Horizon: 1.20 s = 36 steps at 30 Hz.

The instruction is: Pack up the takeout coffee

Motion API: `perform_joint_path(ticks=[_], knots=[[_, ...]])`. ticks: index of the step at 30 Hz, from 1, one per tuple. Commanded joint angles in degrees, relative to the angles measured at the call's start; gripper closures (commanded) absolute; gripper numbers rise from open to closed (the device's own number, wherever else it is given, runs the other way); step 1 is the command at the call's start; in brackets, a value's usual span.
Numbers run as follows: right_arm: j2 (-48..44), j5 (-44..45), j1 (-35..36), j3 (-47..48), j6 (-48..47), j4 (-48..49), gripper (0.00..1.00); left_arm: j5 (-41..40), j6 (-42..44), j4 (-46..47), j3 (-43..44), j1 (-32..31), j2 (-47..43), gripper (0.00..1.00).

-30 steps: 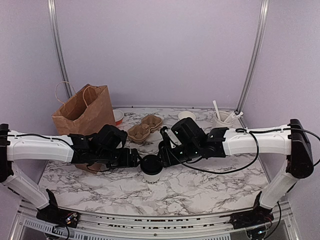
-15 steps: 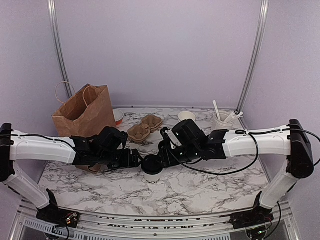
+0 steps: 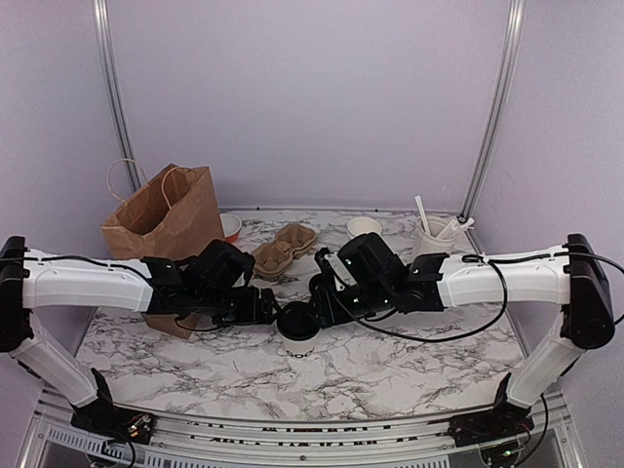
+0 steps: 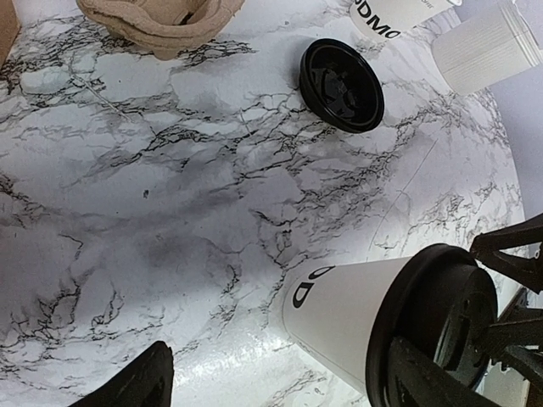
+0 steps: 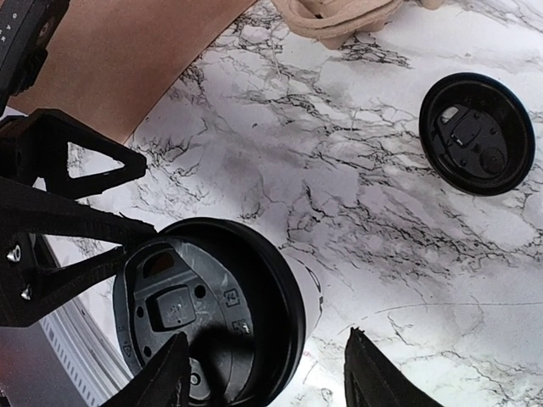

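Upright on black-veined marble tabletop [image 3: 390, 375], between splayed left gripper [image 3: 266, 309] and splayed right gripper [image 3: 318, 308]: lidded takeout coffee [image 3: 294, 328]. Brown paper bag [image 3: 171, 219] far left; lilac walls [image 3: 312, 97].

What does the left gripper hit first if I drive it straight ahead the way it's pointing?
Most likely the takeout coffee cup: it stands directly ahead of the left gripper, off-centre between its open fingers, so one finger may catch the black lid first. Depth is unclear.
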Motion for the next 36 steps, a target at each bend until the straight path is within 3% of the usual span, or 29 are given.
perform_joint_path(ticks=[1, 9, 15, 36], knots=[[-1.1, 0.3, 0.4, 2.9, -0.3, -3.0, 0.41, -1.5, 3.7, -8.0, 4.7, 0.1, 0.8, 0.12], [-1.4, 1.1, 0.4, 5.4, -0.6, -3.6, 0.41, -4.3, 4.7, -10.9, 8.6, 0.1, -0.6, 0.12], [-2.2, 1.1, -0.1, 5.7, -0.9, -3.5, 0.41, -1.4, 5.3, -10.9, 9.9, -0.5, -1.1, 0.12], [-4.2, -7.1, -6.7, -4.8, 1.7, 4.1, 0.46, 0.3, 5.1, -7.8, 10.7, -4.3, 6.2, 0.12]])
